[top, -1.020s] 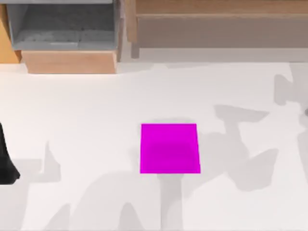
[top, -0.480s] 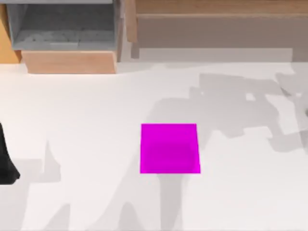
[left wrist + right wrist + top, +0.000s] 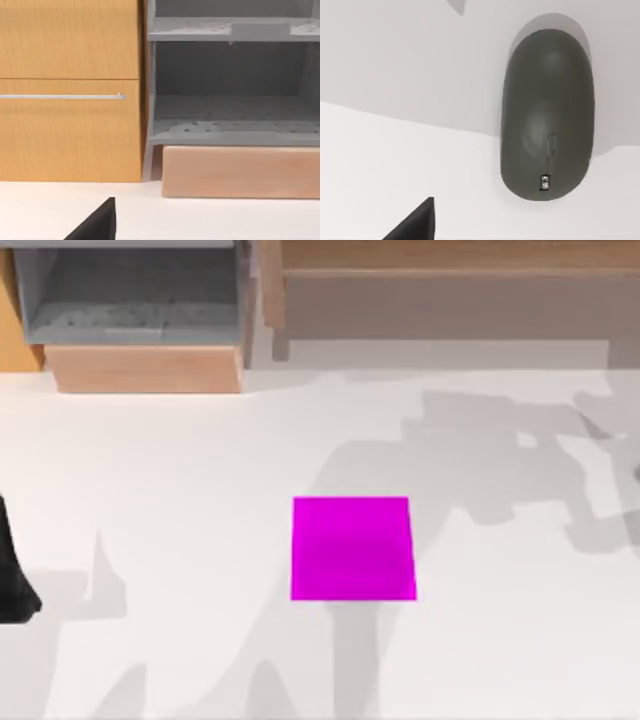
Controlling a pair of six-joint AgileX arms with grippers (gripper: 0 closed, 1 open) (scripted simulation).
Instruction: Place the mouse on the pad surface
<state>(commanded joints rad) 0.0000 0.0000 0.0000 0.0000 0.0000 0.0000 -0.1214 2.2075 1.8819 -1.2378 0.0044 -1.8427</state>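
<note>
Right arm's shadow is settling at the pad's (image 3: 353,548) two o'clock; claw state indeterminable above the mouse (image 3: 547,114), pickup pending.

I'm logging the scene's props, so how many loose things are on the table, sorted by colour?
Magenta: 1, the flat magenta square pad.
Grey: 1, the smooth grey rounded mouse, lying on the white table.
Total: 2.
</note>
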